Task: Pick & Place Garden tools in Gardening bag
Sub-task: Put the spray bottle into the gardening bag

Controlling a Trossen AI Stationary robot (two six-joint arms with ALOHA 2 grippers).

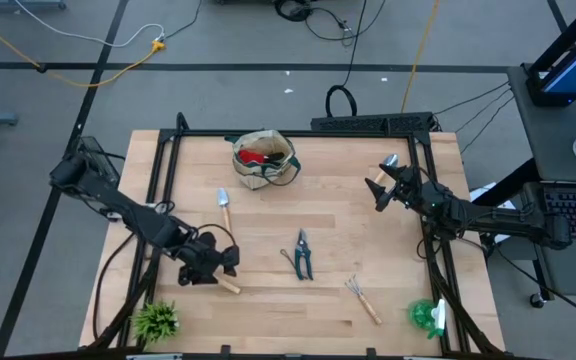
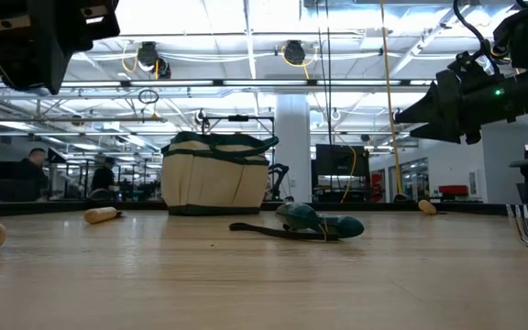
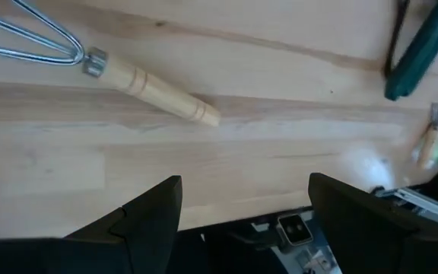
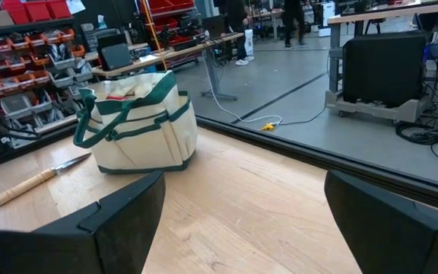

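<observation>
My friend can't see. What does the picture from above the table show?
A wooden table holds a canvas bag, trowel, shears, rake, spray bottle and plant. Two robot arms are at the sides.

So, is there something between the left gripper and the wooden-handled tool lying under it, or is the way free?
Nothing visible blocks it. The left gripper hangs open above the wooden-handled tool, and the left wrist view shows only bare table between them. The pruning shears lie off to one side, apart.

The left claw hides most of a wooden-handled tool.
</observation>
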